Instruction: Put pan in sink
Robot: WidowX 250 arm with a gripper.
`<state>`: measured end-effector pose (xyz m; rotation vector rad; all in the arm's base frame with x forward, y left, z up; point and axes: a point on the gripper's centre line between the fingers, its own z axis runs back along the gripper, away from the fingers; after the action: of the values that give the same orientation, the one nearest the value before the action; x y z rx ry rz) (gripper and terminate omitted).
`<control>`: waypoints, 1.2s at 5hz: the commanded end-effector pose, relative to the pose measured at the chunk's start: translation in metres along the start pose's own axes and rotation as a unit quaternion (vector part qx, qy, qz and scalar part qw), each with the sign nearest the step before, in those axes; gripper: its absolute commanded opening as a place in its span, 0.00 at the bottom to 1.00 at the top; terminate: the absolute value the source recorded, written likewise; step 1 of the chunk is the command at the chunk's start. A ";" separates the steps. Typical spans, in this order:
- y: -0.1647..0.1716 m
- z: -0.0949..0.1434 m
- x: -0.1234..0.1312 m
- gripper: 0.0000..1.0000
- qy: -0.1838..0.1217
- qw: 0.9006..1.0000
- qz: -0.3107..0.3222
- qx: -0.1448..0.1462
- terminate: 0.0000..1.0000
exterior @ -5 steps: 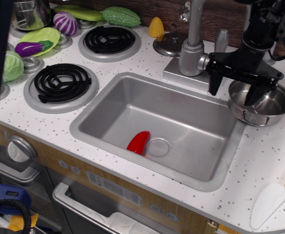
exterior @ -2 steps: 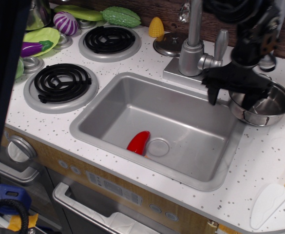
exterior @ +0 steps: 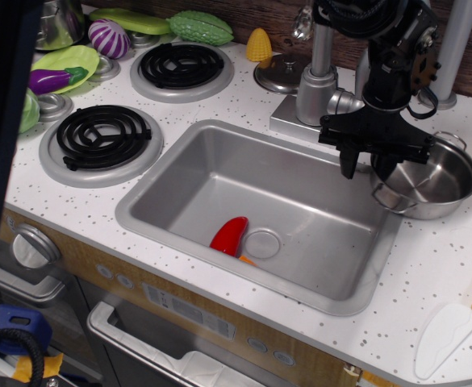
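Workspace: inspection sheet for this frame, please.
Surface: white speckled counter, two black coil burners.
Pan: on the counter at the sink's right rim, tilted.
Sink: holds a red pepper by the drain.
Clutter: toy vegetables at back left, steel lid, plastic knife.
Hand: fingers straddle the pan's near-left rim; grip cannot be confirmed.
Cables: black cable at bottom left.
Surroundings: faucet, wood backsplash.
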<state>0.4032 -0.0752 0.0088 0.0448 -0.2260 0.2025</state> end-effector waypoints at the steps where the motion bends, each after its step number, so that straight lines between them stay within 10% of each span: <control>1: 0.005 0.048 0.005 0.00 -0.009 1.000 -0.014 -0.007 0.00; 6: 0.104 0.041 -0.037 0.00 0.001 0.993 -0.118 0.016 0.00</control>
<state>0.3357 0.0126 0.0258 0.1054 -0.1994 -0.0438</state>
